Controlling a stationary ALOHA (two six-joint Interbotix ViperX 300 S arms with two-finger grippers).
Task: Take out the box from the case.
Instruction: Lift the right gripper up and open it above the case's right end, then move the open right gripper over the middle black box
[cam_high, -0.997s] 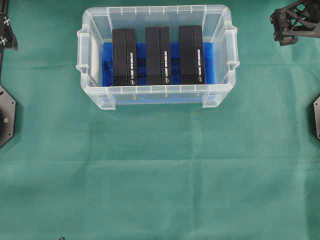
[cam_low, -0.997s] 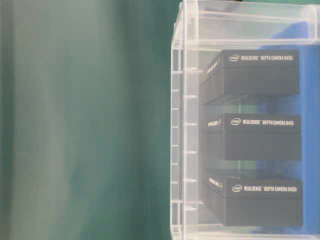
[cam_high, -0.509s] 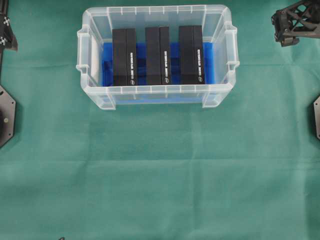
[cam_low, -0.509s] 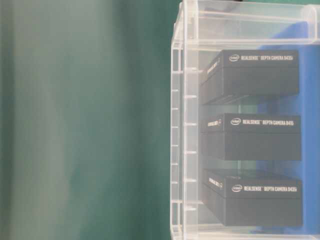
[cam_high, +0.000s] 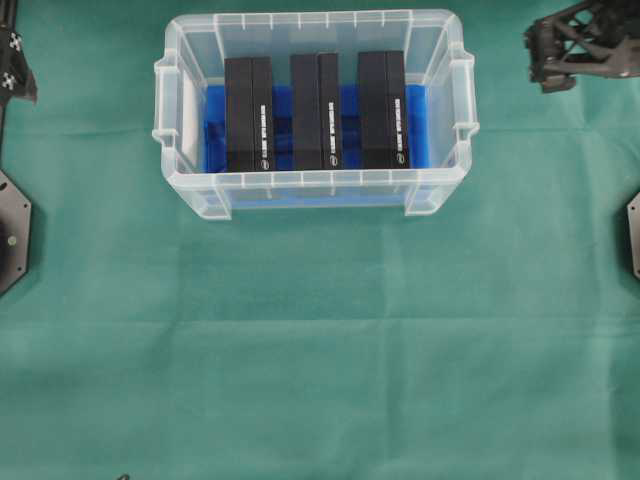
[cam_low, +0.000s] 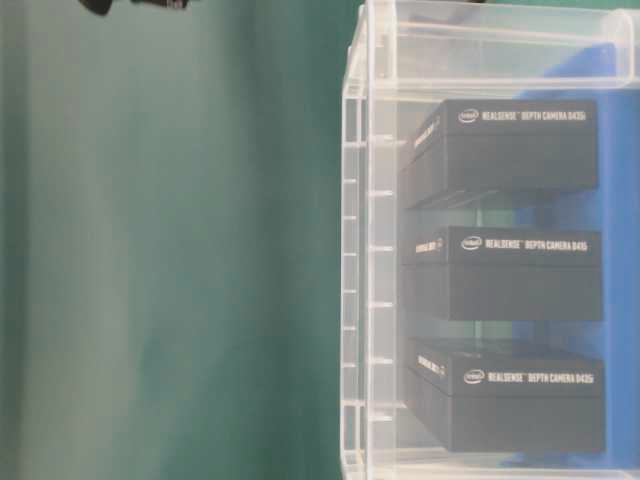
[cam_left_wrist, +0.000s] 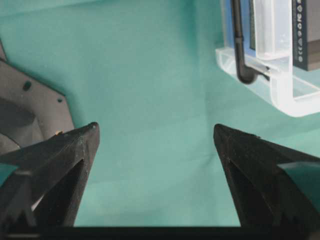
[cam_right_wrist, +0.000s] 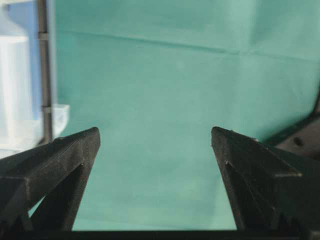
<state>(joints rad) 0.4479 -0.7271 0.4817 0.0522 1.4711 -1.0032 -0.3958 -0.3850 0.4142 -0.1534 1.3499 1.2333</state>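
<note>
Overhead view shows three black boxes (cam_high: 316, 110) standing side by side in the case (cam_high: 312, 190), long axes running front to back, with the wide-open, empty right gripper (cam_high: 548, 70) nearer, the wide-open left gripper (cam_left_wrist: 156, 145) well apart.

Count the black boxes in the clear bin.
3 black rectangular cardboard boxes stand in a row inside the clear plastic bin on its blue cloth lining: left, middle, right. None looks hidden.
</note>
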